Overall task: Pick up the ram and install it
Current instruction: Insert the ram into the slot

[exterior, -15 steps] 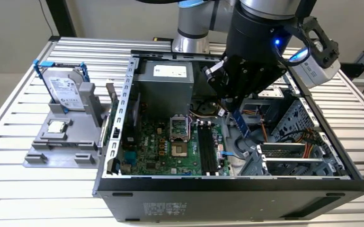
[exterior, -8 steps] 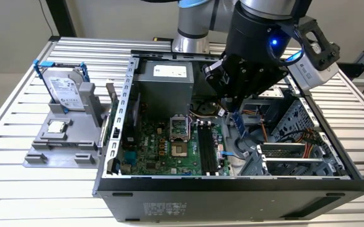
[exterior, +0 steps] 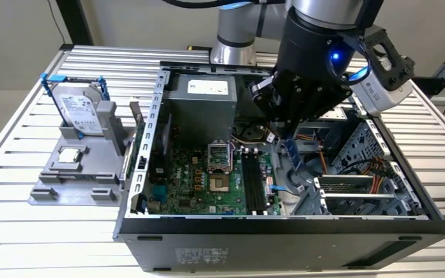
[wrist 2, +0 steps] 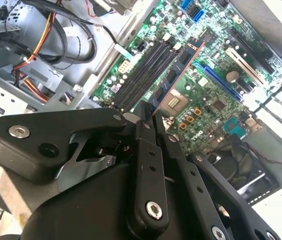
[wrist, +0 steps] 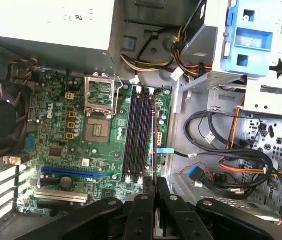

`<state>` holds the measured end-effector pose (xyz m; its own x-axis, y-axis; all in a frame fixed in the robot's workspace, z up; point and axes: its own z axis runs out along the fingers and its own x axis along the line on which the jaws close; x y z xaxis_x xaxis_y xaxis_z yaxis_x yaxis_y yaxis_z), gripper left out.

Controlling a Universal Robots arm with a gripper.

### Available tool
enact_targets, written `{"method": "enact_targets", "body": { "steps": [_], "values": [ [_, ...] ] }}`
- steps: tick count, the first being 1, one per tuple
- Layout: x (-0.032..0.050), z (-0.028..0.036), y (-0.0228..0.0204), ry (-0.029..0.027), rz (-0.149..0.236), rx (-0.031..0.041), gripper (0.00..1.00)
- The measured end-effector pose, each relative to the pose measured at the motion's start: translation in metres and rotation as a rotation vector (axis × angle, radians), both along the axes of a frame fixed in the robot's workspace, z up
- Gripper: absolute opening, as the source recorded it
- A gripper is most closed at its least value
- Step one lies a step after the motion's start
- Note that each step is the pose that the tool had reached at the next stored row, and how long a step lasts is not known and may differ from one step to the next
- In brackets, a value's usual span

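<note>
The ram [wrist 2: 178, 72] is a thin blue stick with black chips, and my gripper [wrist 2: 148, 114] is shut on one end of it. It hangs edge-down inside the open computer case [exterior: 141, 168], above and to the cable side of the black memory slots [wrist: 138, 135] of the green motherboard [wrist: 56, 140]. In the first wrist view the ram [wrist: 154, 145] appears edge-on, roughly along the slot nearest the case's cable side, with the gripper [wrist: 154, 184] above it. From the exterior view the gripper [exterior: 288, 138] reaches down into the case and the ram [exterior: 293, 155] shows blue beneath it. The stick touches no slot.
On the exterior view's left, a grey stand [exterior: 76, 179] holds a silver hard drive [exterior: 79, 110] and a square processor chip [exterior: 69, 154]. Inside the case are the power supply [exterior: 203, 95], an open processor socket [wrist: 101, 95], a fan [wrist: 1, 120], loose cables [wrist: 231, 165] and a blue drive bracket [wrist: 253, 37].
</note>
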<state>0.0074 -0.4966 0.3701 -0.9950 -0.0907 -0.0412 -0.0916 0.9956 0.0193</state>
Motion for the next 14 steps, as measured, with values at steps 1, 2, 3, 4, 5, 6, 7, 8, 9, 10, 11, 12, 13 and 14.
{"method": "enact_targets", "body": {
  "steps": [1, 2, 3, 4, 5, 6, 7, 8, 9, 10, 11, 12, 13, 14],
  "values": [
    [0.0016, -0.0006, 0.0006, 0.0001, 0.000, 0.0000, 0.00],
    [0.0031, -0.0011, 0.0018, 0.0002, 0.000, 0.0001, 0.00],
    [0.0043, -0.0016, 0.0032, 0.0003, -0.001, 0.0000, 0.00],
    [0.0055, -0.0020, 0.0049, 0.0004, -0.001, 0.0000, 0.00],
    [0.0066, -0.0025, 0.0070, 0.0005, -0.001, 0.0000, 0.00],
    [0.0076, -0.0029, 0.0089, 0.0004, -0.002, 0.0000, 0.00],
    [0.0085, -0.0032, 0.0109, 0.0004, -0.002, 0.0000, 0.00],
    [0.0094, -0.0036, 0.0129, 0.0004, -0.003, 0.0000, 0.00],
    [0.0101, -0.0039, 0.0149, 0.0004, -0.003, 0.0000, 0.00],
    [0.0107, -0.0042, 0.0170, 0.0004, -0.004, -0.0001, 0.00],
    [0.0112, -0.0045, 0.0189, 0.0004, -0.005, -0.0001, 0.00],
    [0.0116, -0.0049, 0.0209, 0.0004, -0.006, 0.0000, 0.00],
    [0.0119, -0.0054, 0.0229, 0.0004, -0.007, 0.0000, 0.00],
    [0.0121, -0.0058, 0.0250, 0.0004, -0.008, 0.0000, 0.00]
  ]
}}
